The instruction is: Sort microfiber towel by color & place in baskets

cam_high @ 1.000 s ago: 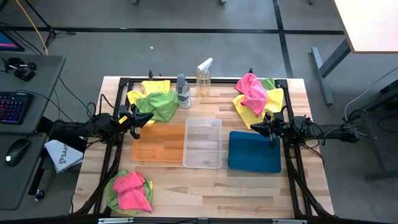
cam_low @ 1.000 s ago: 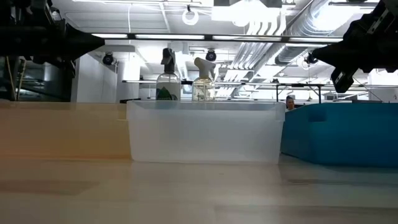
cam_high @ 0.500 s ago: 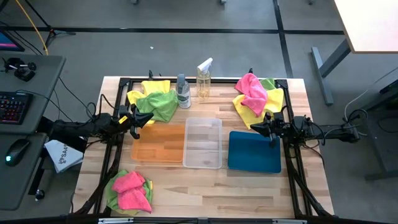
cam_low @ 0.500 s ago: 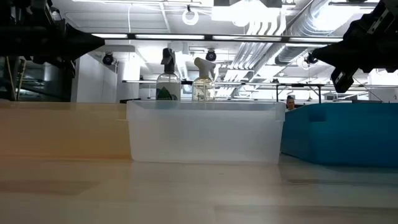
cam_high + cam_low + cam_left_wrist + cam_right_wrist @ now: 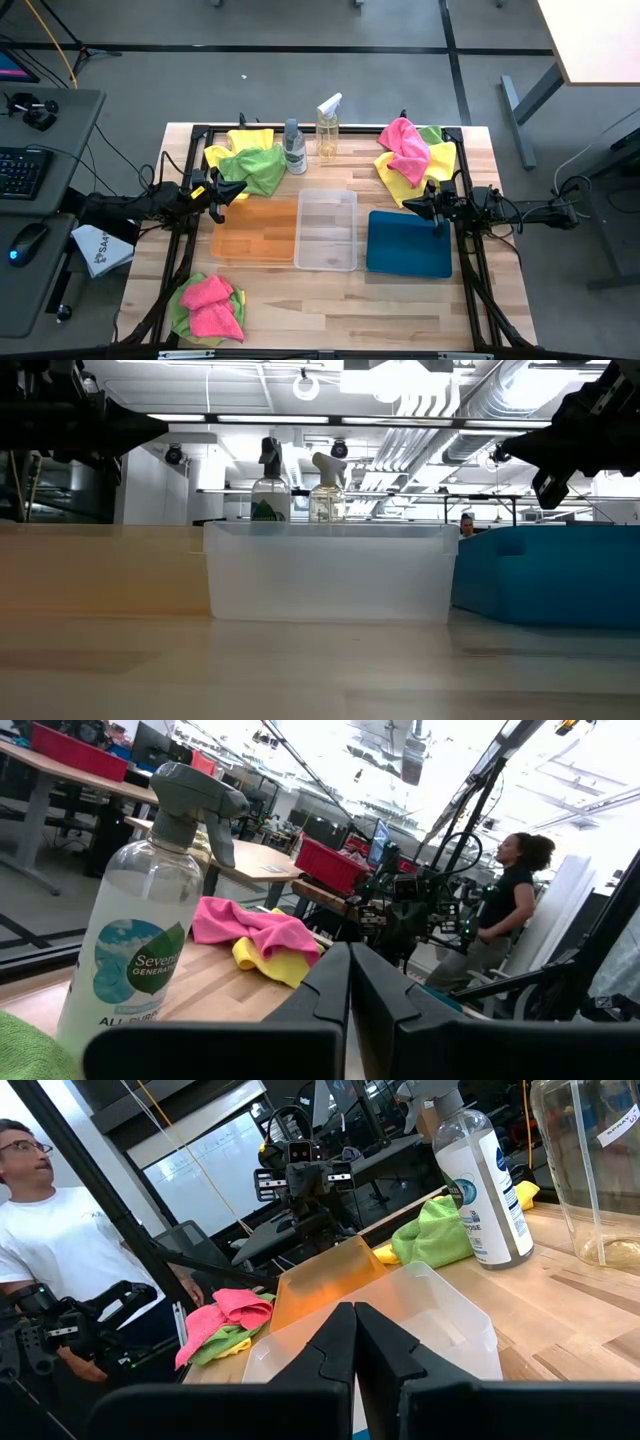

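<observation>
Three bins (image 5: 327, 229) mid-desk, empty for sorting. Towels (image 5: 246, 161) heaped at three corners. Left gripper (image 5: 238, 189) and right gripper (image 5: 410, 203), jaws clenched, wait at the sides.

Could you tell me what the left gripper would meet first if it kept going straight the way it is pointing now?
Probably nothing on the table: the left gripper points across above the orange basket toward the right gripper, which faces it. Height is unclear.

A clear basket (image 5: 330, 572) sits between an orange basket (image 5: 100, 570) and a blue basket (image 5: 550, 575); 2 spray bottles (image 5: 268, 485) rise behind it.
</observation>
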